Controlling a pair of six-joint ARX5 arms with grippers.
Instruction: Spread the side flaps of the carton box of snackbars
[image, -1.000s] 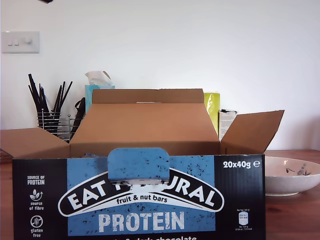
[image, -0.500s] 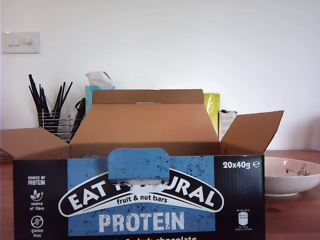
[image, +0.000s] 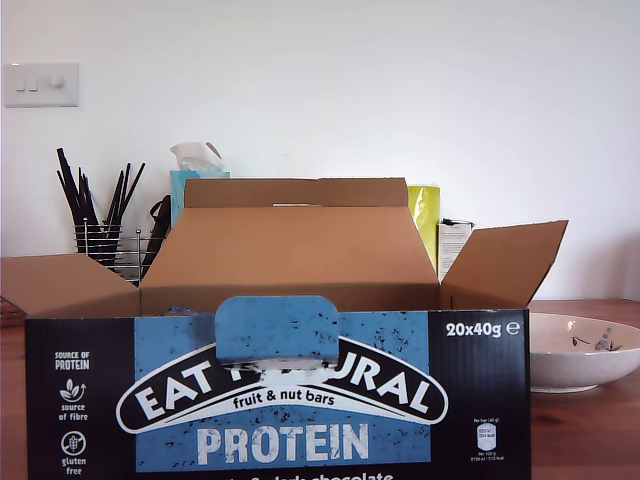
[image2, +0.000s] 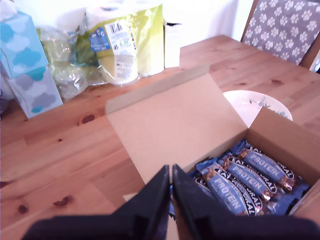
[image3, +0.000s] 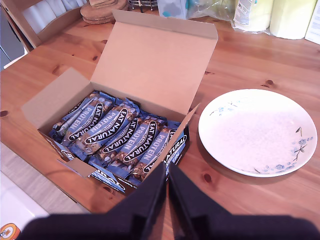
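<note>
In the exterior view, the carton box of snackbars (image: 280, 395) fills the foreground on the wooden surface (image: 585, 430), lid up. Both side flaps (image: 505, 265) already angle outward, so I judge the spreading done or nearly so; no arm shows here.

In the first wrist view, my first tool (image2: 171, 176) hangs above the box's near edge, tips pressed together, holding nothing.

In the second wrist view, my second tool (image3: 166, 174) is likewise closed and empty, above the box corner beside the plate (image3: 257, 131).

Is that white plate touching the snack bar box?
Apart. The second wrist view shows bare wood between the plate and the carton box of snackbars.
</note>
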